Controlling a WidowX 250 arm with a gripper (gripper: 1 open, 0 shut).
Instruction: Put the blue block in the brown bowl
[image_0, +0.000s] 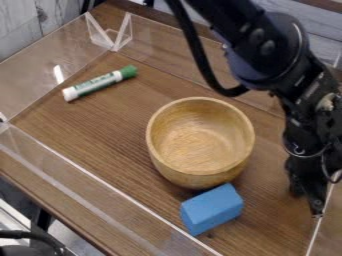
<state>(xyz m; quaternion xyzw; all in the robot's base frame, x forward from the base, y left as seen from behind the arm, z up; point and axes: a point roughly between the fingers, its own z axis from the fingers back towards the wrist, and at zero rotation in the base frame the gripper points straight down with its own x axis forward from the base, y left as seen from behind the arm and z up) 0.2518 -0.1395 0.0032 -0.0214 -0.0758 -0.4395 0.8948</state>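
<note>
The single camera looks down at a slant from above one edge of the counter (100, 128), near enough that the arm (267, 50) runs out of frame at top and right; its exact mounting is hard to judge from this small, soft view.

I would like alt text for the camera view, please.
A bright blue block lies beside, not in, the round light-brown wooden bowl. The black robot gripper is right of both; a green-and-white marker lies farther left.
</note>
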